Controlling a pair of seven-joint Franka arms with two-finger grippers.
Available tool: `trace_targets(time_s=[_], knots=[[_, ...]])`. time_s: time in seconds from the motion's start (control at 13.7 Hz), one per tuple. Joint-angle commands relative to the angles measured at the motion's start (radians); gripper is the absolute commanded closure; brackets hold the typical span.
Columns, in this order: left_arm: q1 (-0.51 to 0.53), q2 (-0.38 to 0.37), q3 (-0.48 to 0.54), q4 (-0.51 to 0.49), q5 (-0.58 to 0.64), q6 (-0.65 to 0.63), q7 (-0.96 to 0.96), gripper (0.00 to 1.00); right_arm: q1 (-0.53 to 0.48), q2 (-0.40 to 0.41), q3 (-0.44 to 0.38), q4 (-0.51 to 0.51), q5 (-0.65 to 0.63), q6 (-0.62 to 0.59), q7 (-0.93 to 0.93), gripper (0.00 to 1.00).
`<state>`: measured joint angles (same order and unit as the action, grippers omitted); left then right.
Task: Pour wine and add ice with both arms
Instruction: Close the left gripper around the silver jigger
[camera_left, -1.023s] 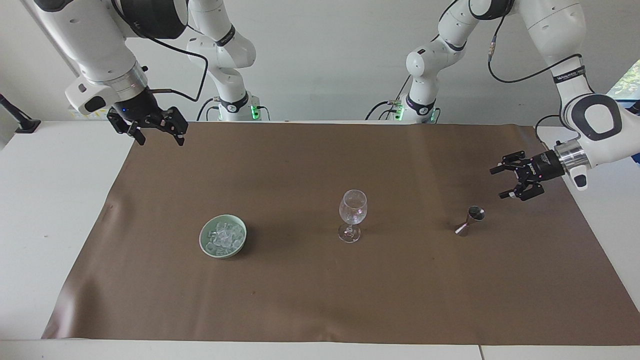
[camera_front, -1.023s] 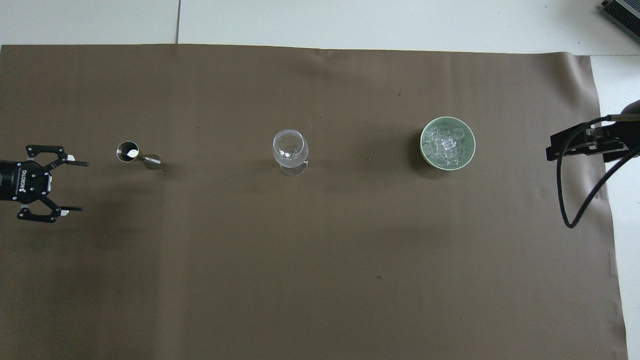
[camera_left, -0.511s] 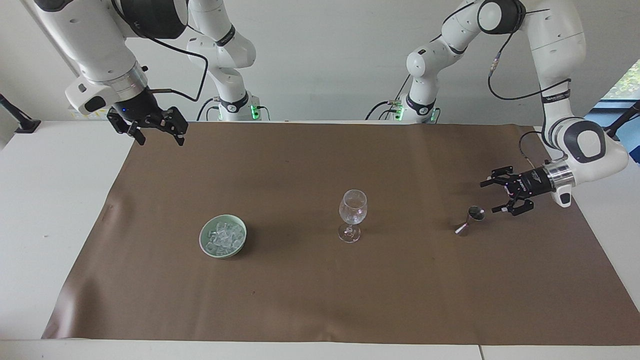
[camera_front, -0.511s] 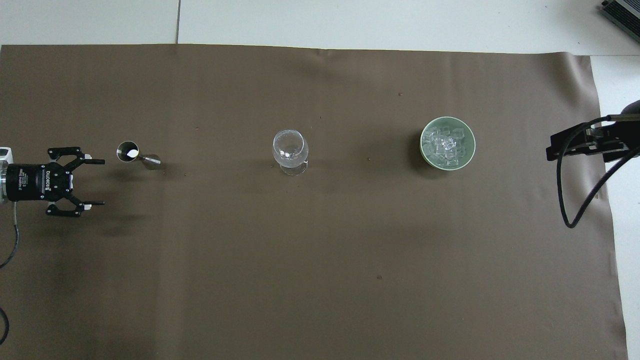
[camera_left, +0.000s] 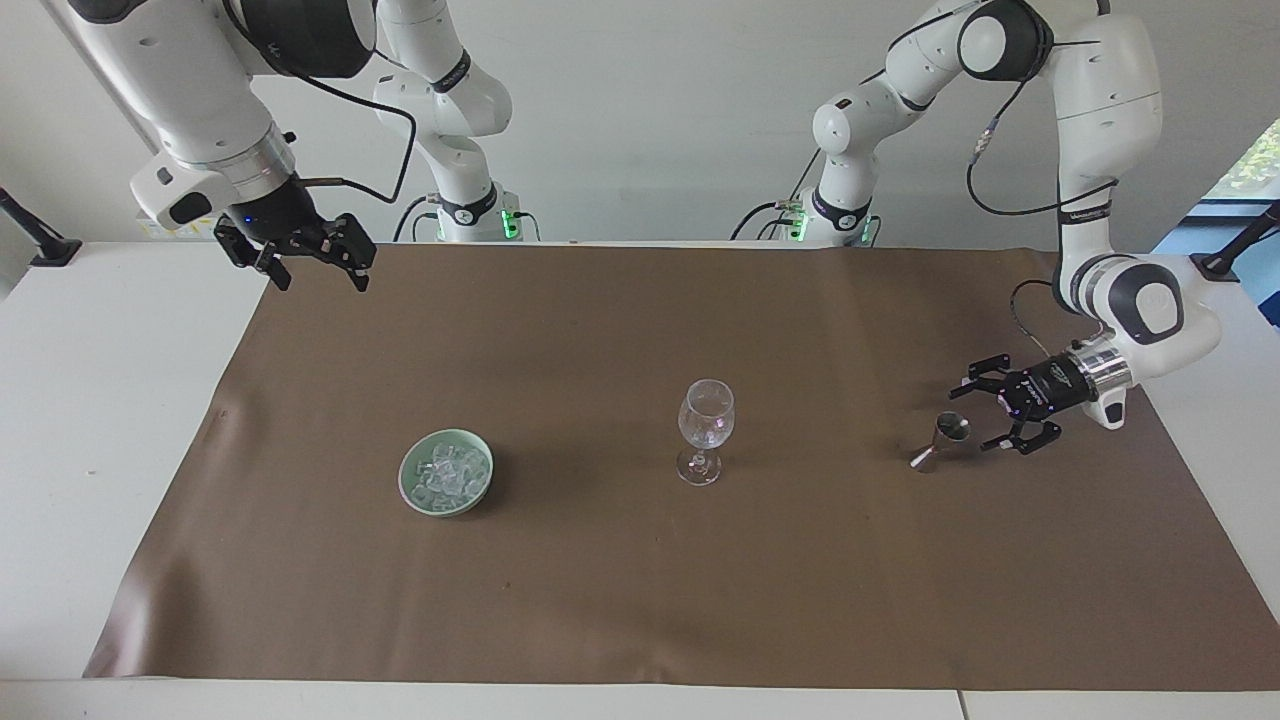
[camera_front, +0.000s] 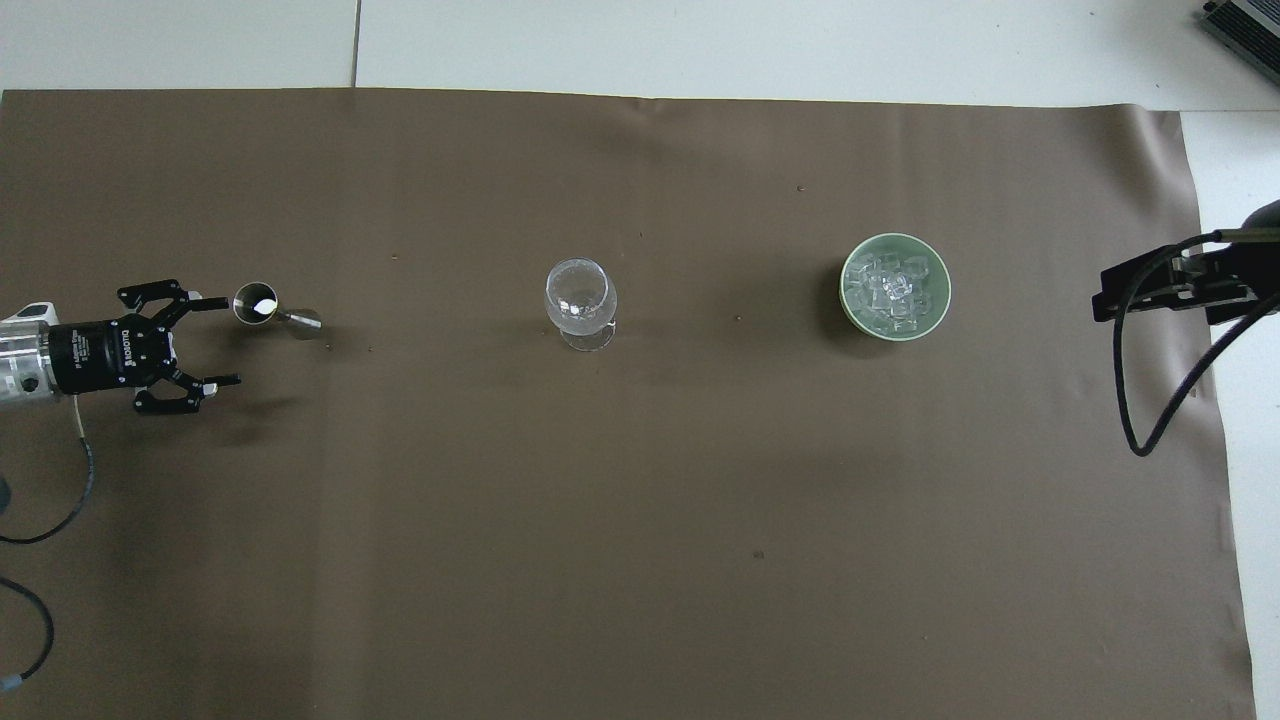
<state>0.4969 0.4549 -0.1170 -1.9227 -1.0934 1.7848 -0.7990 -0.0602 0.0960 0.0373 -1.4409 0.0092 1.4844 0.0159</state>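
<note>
My left gripper hangs low over the brown mat, fingers spread wide, just beside the small metal jigger at about its three o'clock in the facing view — not touching it. The wine glass stands mid-mat; at its nine o'clock the green bowl holds the ice. My right gripper waits, fingers apart, over the mat's corner.

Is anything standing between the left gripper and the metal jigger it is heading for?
Nothing visible. The left gripper, jaws open, sits right beside the jigger with only bare brown mat between them.
</note>
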Motion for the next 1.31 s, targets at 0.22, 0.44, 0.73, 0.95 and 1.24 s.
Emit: trace_targets(time_s=[0.22,0.44,0.73,0.95,1.24], knots=[[-0.067,-0.004,0.003,-0.028,-0.103,0.068,-0.011,0.0,0.0,-0.015,-0.01,-0.023,0.02,0.016,-0.017,0.0],[-0.08,-0.004,0.003,-0.044,-0.112,0.106,-0.008,0.0,0.0,-0.015,-0.01,-0.023,0.02,0.016,-0.017,0.0],[-0.093,-0.007,0.002,-0.065,-0.141,0.122,-0.005,0.0,0.0,-0.015,-0.01,-0.023,0.02,0.016,-0.017,0.0],[-0.094,-0.009,0.002,-0.07,-0.146,0.123,-0.006,0.0,0.0,-0.015,-0.01,-0.023,0.02,0.016,-0.017,0.0],[-0.097,-0.009,-0.001,-0.07,-0.148,0.12,-0.006,0.0,0.0,-0.015,-0.01,-0.023,0.02,0.016,-0.017,0.0]])
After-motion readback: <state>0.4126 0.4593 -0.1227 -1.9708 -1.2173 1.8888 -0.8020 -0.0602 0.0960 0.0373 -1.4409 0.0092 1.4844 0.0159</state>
